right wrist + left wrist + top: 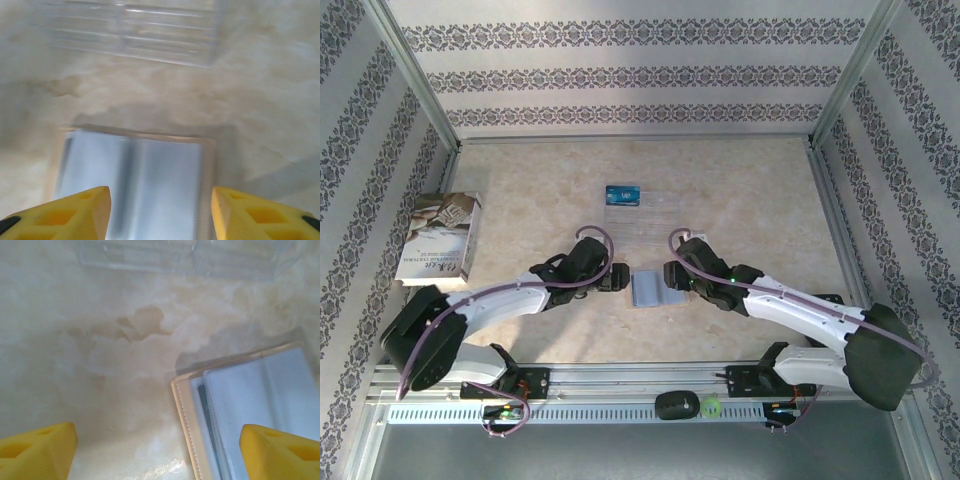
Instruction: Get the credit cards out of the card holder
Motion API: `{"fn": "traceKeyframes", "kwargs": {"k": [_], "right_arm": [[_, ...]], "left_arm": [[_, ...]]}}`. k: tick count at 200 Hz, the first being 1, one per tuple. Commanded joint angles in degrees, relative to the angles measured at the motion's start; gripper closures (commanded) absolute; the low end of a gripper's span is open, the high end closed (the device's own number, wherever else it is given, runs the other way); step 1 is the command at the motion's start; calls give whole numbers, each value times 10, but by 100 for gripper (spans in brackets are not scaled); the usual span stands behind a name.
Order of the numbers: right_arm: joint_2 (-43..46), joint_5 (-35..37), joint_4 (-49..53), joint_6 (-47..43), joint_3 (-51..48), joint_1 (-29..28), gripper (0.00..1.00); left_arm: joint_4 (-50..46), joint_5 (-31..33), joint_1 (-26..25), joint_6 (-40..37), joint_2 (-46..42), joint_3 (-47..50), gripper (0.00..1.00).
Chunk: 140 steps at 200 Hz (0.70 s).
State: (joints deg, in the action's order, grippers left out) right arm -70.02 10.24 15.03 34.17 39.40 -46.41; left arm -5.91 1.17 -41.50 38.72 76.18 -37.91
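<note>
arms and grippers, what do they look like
White links with bulky black joint housings on the left arm and right arm, a thin purple cable looping along each. The left fingers and right fingers are chunky bright yellow wedges with moulded hollows.

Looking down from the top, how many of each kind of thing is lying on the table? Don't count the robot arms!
Blue credit card: 1
Clear tray: 1
Card holder: 1
Book: 1
Black object: 1
Total: 5
</note>
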Motion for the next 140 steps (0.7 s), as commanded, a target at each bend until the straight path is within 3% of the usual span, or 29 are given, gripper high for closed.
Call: {"fn": "traceKeyframes", "kwargs": {"k": [1, 46, 140], "right_arm": [[-62, -64, 4, -33, 50, -23, 45], [-201, -66, 28, -44, 118, -63, 45], [-289, -42, 62, -61, 152, -76, 41]], "left_arm": [[-51, 51, 11, -8, -42, 16, 12], [-88, 80, 30, -9, -110, 39, 6], [-70, 53, 34, -9, -92, 43, 6]]}}
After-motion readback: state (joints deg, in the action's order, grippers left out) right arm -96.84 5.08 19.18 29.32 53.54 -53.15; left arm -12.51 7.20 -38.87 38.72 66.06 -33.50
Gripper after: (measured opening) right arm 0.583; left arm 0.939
